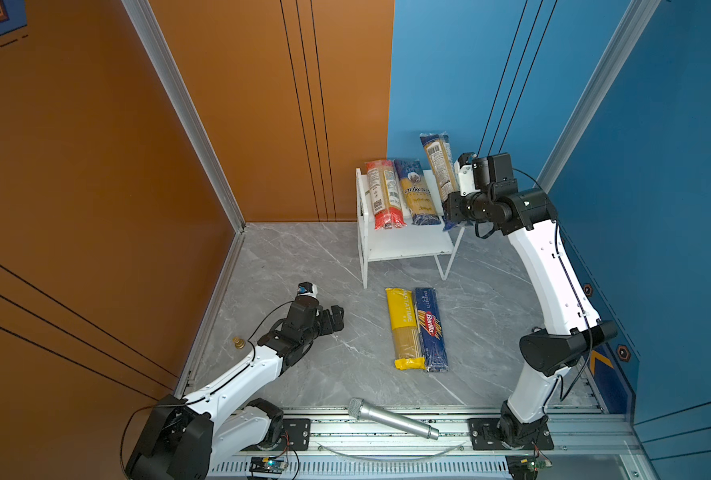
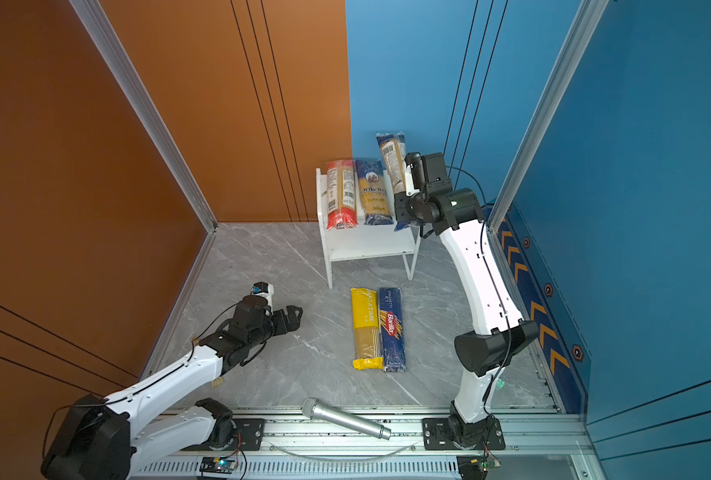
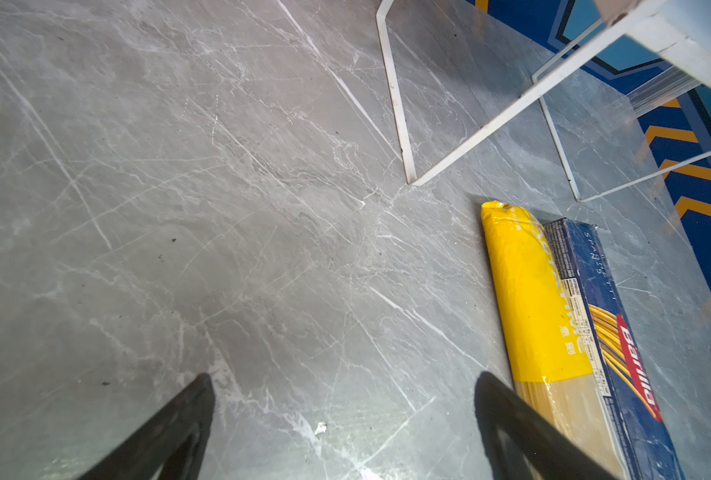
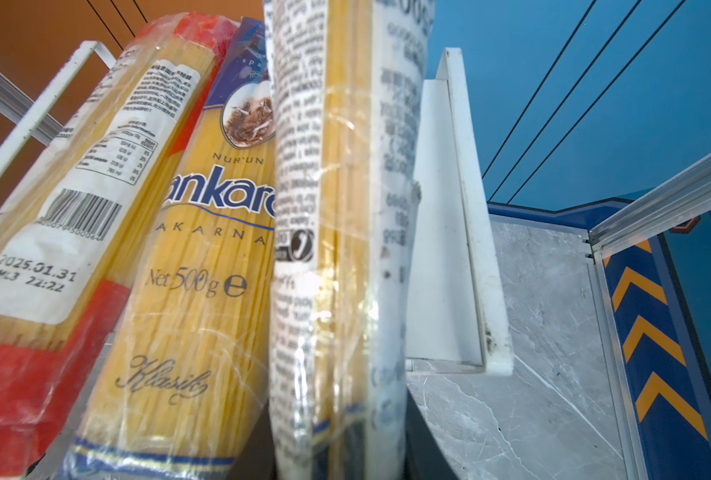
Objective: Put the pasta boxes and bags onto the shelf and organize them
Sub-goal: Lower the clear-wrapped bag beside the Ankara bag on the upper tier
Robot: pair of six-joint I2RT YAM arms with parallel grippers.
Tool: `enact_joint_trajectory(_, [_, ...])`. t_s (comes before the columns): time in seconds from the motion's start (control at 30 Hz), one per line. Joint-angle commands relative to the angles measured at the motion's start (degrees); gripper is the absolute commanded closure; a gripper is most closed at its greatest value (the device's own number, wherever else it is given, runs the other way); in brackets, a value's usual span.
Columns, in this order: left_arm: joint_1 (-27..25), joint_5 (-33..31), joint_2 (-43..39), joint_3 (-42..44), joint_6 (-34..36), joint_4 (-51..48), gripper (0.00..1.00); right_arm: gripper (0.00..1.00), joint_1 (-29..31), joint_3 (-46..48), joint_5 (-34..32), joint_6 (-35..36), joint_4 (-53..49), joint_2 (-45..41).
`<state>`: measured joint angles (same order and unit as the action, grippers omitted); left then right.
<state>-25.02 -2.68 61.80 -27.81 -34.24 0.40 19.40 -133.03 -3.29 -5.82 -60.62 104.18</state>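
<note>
The right arm (image 1: 553, 270) stretches up beside the white two-tier shelf (image 1: 408, 245); the right gripper (image 1: 450, 211) pinches a tilted navy-ended clear spaghetti bag (image 1: 437, 162); the left gripper (image 1: 339, 318) is spread.

Bright even light, soft shadows, foreground blur in wrist views

Walls: orange panels (image 1: 96, 166) on the left and rear-left, blue panels (image 1: 678, 166) on the rear-right and right. The two colours meet at a vertical seam on the rear wall. Thin dark lines run across the panels of both colours.

Aluminium posts (image 1: 183, 108) stand at both rear corners.

Floor (image 1: 304, 257): grey marble-pattern slab with white veins; small dark specks show in the left wrist view.

Navy skirting with orange chevrons (image 2: 541, 324) runs along the floor's right edge. A slotted aluminium rail (image 1: 337, 434) runs along its front edge.

Light is even, shadows soft.
</note>
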Motion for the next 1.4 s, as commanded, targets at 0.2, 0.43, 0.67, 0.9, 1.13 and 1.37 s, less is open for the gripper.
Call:
enact_joint_trajectory(0.2, [0.9,1.3,-1.0,-0.3,1.3,-0.9,0.02,1.0,0.0,-3.8,-3.1,1.0,11.1,0.1])
enact_joint_trajectory(0.43, [1.0,1.1,-2.4,0.3,1.0,-1.0,0.02,1.0,0.0,-3.7,-3.7,1.7,11.7,1.0])
enact_joint_trajectory(0.67, [1.2,0.9,-3.1,0.7,0.9,-1.1,0.02,1.0,0.0,-3.7,-4.2,2.3,11.8,1.4])
enact_joint_trajectory(0.9, [1.2,0.9,-3.0,0.7,0.8,-1.0,0.02,0.97,-0.4,-3.7,-5.0,2.8,12.0,1.4])
enact_joint_trajectory(1.13, [1.3,1.2,-2.7,0.4,0.7,-1.1,0.02,0.95,-0.9,-3.7,-4.8,2.9,12.1,1.8])
enact_joint_trajectory(1.37, [1.3,1.2,-2.4,0.2,0.6,-1.0,0.02,0.87,-1.3,-3.5,-4.0,2.6,12.1,2.6])
